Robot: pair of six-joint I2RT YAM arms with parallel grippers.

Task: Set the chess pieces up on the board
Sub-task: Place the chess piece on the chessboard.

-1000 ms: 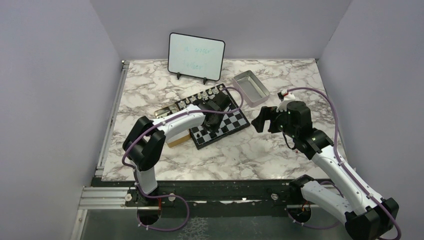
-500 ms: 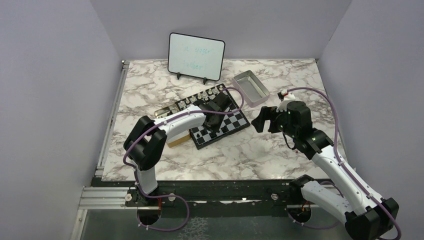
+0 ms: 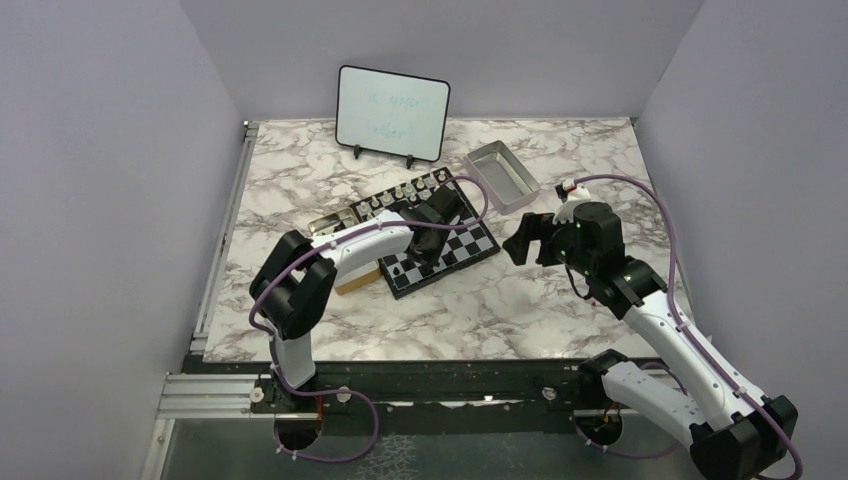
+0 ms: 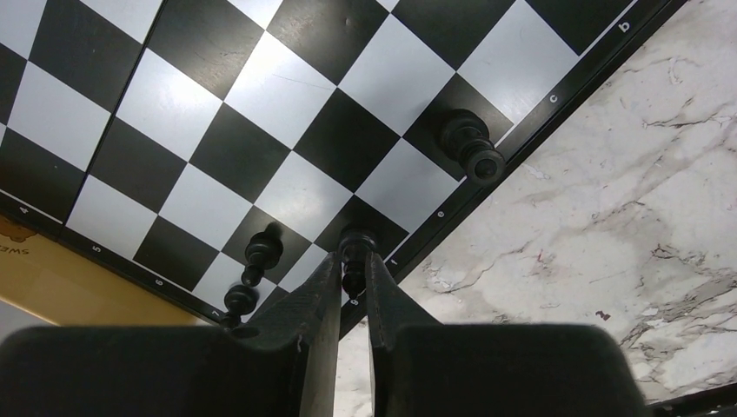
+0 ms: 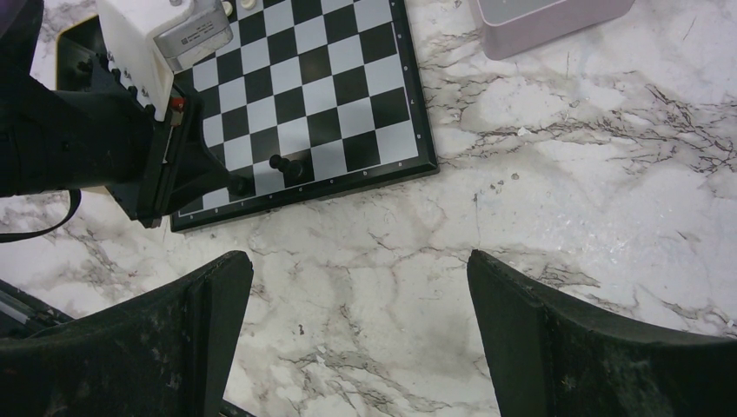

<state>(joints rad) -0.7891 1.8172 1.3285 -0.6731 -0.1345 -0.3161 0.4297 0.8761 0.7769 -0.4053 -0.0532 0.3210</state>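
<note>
Tiny black chess piece (image 4: 355,243) is standing on the edge row of the small black-and-white checked board (image 4: 261,95). Your left gripper (image 4: 352,265) is letting go of its slim top. It's probably light, rigid and tippy, so you're best gripping high and gently. Right gripper (image 5: 358,269) is hanging wide open beside the board.

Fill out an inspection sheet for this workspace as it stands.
Surface: marble-patterned table, no spills seen.
Job's things: board lies flat; black chess pieces stand on its near rows; pale pieces line its far edge.
Clutter: grey metal tray and tan wooden box beside the board.
Grippers: left gripper fingers opening around a released black piece at the board's edge; right gripper open above bare table.
Cables: purple cables run along both arms.
Surroundings: whiteboard at the back; plain walls.
</note>
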